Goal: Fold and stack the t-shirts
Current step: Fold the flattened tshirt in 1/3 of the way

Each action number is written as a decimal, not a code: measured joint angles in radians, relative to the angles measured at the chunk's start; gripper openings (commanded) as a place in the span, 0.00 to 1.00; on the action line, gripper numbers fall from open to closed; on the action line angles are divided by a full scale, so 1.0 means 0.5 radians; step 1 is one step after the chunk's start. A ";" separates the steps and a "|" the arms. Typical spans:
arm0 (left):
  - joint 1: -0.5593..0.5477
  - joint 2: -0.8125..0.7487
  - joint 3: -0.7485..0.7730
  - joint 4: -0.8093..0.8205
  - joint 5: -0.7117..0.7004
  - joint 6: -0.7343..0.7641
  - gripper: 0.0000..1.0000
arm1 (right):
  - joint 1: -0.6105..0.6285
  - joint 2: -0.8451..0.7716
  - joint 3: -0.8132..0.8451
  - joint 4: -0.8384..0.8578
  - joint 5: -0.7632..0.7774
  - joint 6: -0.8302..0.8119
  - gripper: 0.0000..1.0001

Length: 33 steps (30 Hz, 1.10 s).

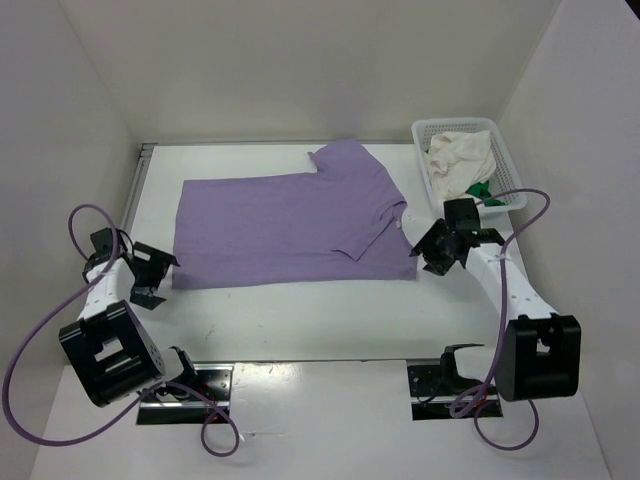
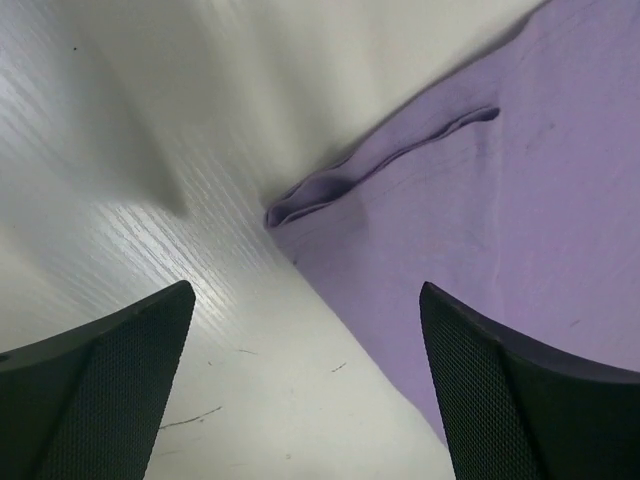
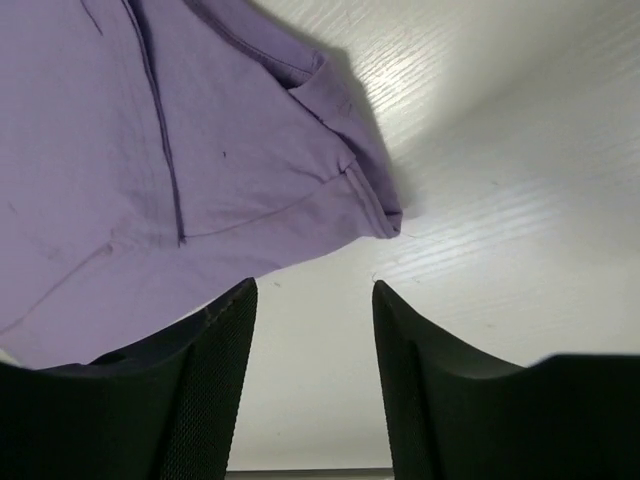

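Your left gripper [image 1: 150, 275] hangs wide open and empty just off the left edge of the lavender shirt [image 1: 290, 225]. Your right gripper [image 1: 437, 250] is open too, holding nothing, at the shirt's near-right corner. The shirt lies spread mid-table [image 1: 300, 315], with white tabletop along its near hem.

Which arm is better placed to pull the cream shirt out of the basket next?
Right. The right end effector sits open close to the basket, while the left end effector is across the purple shirt, on the far side.
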 measured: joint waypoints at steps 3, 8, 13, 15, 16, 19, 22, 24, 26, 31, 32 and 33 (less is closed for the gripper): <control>0.001 -0.002 0.051 -0.072 0.017 0.007 1.00 | -0.079 -0.072 0.053 -0.093 -0.032 -0.053 0.58; -0.159 0.000 0.235 0.054 0.108 0.030 0.48 | -0.079 0.059 0.328 -0.095 -0.060 -0.227 0.00; -0.678 0.001 0.249 0.304 0.137 0.042 0.13 | 0.236 0.430 0.440 0.164 -0.213 -0.246 0.00; -0.888 0.016 0.250 0.370 0.152 0.042 0.12 | 0.403 0.590 0.438 0.269 -0.288 -0.221 0.09; -0.983 0.040 0.252 0.401 0.156 0.041 0.12 | 0.473 0.652 0.434 0.314 -0.316 -0.211 0.12; -1.211 0.147 0.255 0.485 0.149 -0.002 0.12 | 0.623 0.755 0.418 0.420 -0.378 -0.175 0.34; -1.508 0.243 0.220 0.587 0.137 -0.067 0.12 | 0.651 0.807 0.402 0.523 -0.409 -0.173 0.40; -1.685 0.288 0.189 0.626 0.150 -0.113 0.12 | 0.649 0.874 0.405 0.584 -0.410 -0.172 0.39; -1.768 0.327 0.171 0.644 0.153 -0.134 0.12 | 0.644 0.958 0.406 0.620 -0.410 -0.174 0.39; -1.781 0.346 0.114 0.662 0.117 -0.165 0.15 | 0.642 1.015 0.381 0.645 -0.381 -0.153 0.39; -1.778 0.344 0.106 0.666 0.109 -0.166 0.15 | 0.642 1.013 0.376 0.660 -0.375 -0.147 0.39; -1.777 0.343 0.100 0.668 0.101 -0.166 0.15 | 0.642 1.013 0.369 0.672 -0.369 -0.141 0.39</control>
